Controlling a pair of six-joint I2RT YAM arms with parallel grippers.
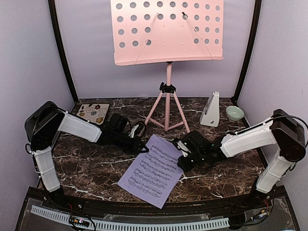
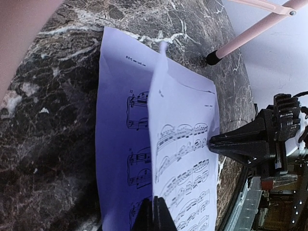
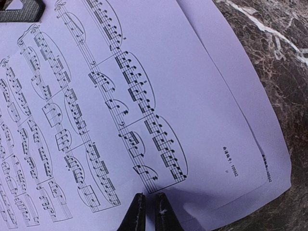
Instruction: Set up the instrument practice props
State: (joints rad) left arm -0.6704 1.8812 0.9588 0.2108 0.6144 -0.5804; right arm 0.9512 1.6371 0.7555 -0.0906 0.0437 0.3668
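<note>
Stand (image 1: 166,48) top cropped; 2nd pg (image 3: 255,120) mostly under 1st pg (image 3: 144,96) (sm. print (image 3: 231,166) illegible).

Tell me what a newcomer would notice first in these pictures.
A big pink stand towers at the back centre. In front of it, lavender pages lie on the dark marble table. The left jaws pinch the top page by its edge.

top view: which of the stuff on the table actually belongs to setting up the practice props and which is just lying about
Part of the job:
pink music stand
top sheet-music page
lower sheet-music page
white metronome

Just lying about:
floral tile
pale green bowl
</note>
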